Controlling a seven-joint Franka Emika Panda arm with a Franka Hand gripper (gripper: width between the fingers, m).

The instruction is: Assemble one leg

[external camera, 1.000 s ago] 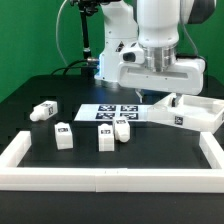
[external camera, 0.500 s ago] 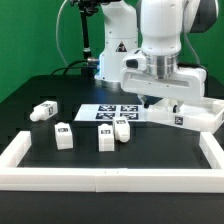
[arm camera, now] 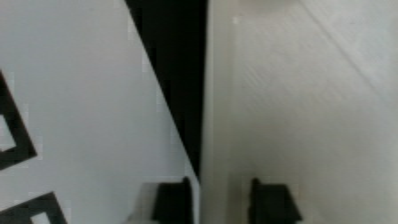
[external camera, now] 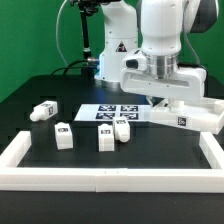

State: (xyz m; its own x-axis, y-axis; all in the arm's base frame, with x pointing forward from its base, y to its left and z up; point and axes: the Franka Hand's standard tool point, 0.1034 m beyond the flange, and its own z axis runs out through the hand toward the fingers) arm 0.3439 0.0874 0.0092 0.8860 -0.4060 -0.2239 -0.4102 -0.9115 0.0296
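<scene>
Black table (external camera: 150, 152), green backdrop (external camera: 30, 40) — gripper (external camera: 160, 98) looks to be closing on the wall of the white tray piece (external camera: 196, 116) at the exterior view's right, and the closest leg (external camera: 122, 128) lies toward the exterior view's left and nearer the camera — its long axis I can't tell

Leg (external camera: 106, 139) before marker board (external camera: 98, 112) beside tray (external camera: 196, 117)

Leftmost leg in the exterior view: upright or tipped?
Tipped. The leg lies on its side on the table, its long side along the surface.
</scene>
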